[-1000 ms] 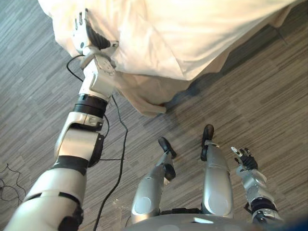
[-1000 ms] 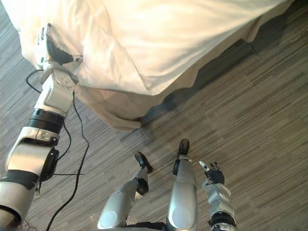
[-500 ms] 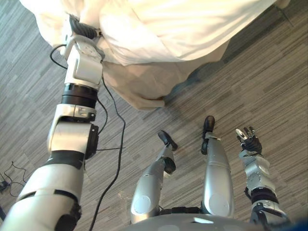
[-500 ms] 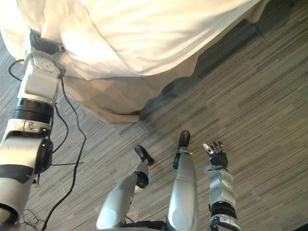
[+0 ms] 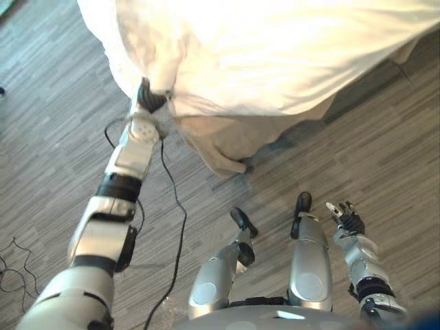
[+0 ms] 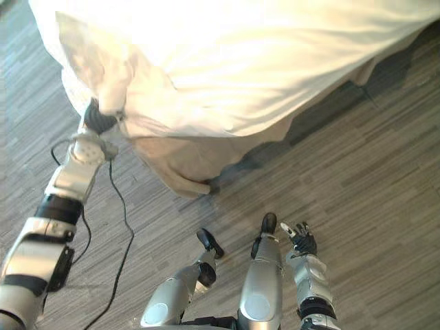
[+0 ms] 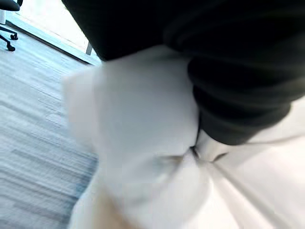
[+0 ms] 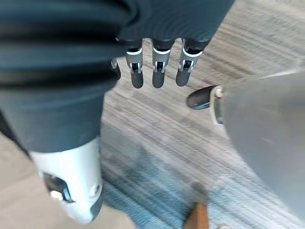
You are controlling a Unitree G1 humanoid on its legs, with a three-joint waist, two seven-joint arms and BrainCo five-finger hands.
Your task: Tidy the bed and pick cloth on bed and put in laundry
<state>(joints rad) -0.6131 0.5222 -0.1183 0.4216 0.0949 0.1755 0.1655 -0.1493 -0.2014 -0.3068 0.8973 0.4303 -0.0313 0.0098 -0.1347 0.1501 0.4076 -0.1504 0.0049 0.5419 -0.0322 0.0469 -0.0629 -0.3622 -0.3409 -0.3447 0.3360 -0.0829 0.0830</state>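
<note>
Nearest, the right hand [image 5: 347,218] hangs low over the grey striped floor [image 5: 62,124], well apart from any cloth; in the right wrist view its fingers [image 8: 136,76] reach out straight and loose with nothing in them. Farther out, the left arm stretches up to the hanging edge of the white bedcover [image 5: 275,55]. The left hand [image 5: 148,94] is pushed into the cover's folds, so that its dark ribbed cover shows but most of its fingers are buried. The cloth gathers into a tight bunch against it in the left wrist view, and the fingers are closed on it. Just beside that hand a beige sheet [image 5: 227,141] hangs from under the cover down to the floor. Beyond, the bedcover spreads wide and rumpled.
</note>
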